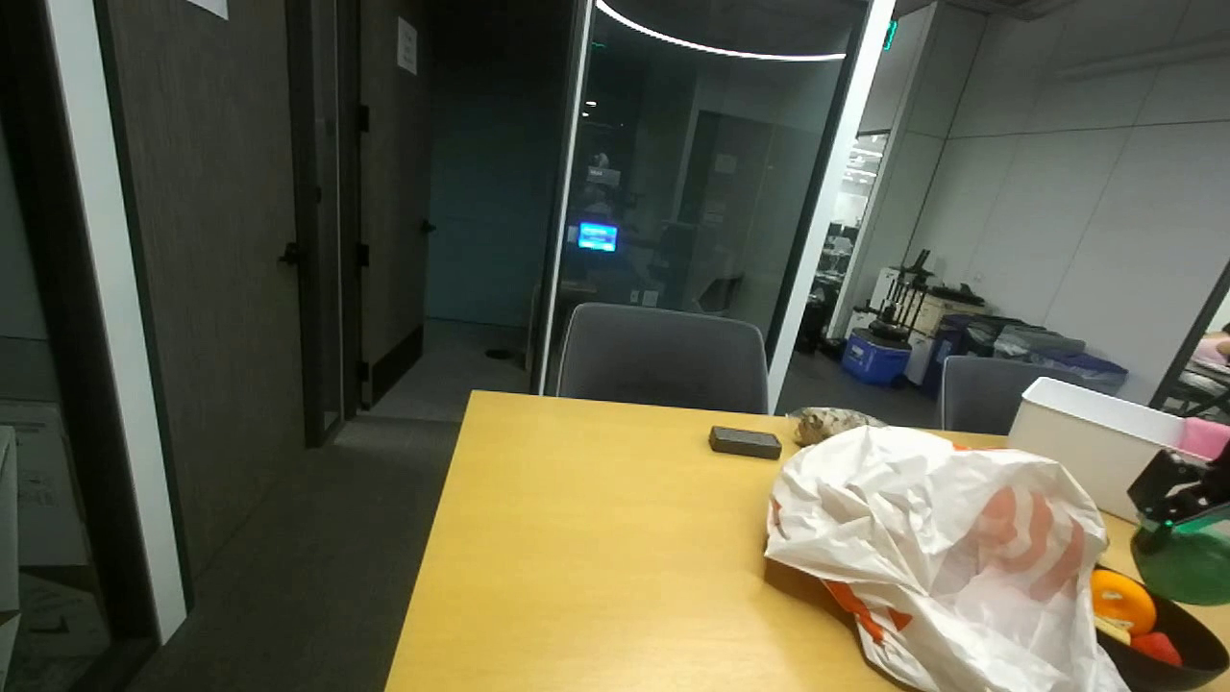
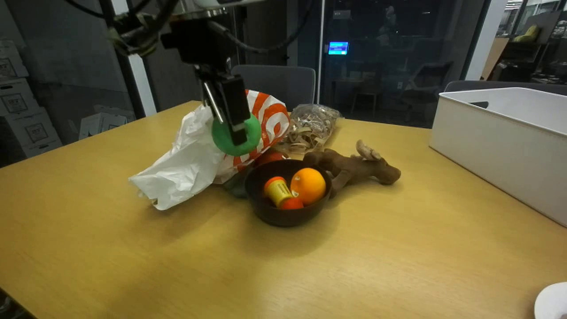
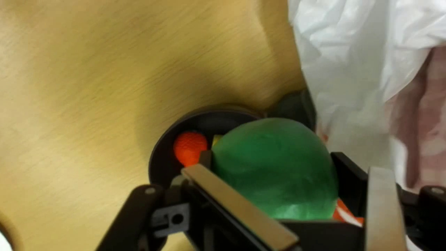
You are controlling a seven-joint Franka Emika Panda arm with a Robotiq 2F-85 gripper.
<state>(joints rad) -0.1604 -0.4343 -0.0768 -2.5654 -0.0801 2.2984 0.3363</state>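
While the end effector (image 3: 275, 170), parted wide, grips a round green object (image 3: 271, 153) above the surface (image 2: 376, 257), an exterior view shows a dark bowl (image 2: 285, 217) at that object's five o'clock; a white bag (image 2: 186, 166) lies at the bowl's ten o'clock.

Dim light; soft shadows on table (image 2: 398, 257); wrist view blurry.

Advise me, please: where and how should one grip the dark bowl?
Probably by its rim at upper left in the wrist view, from above, jaws straddling the wall: the dark bowl's inner wall shows bare there, while the white bag and plush toy lie on other sides. The gripper must first release the round green object.
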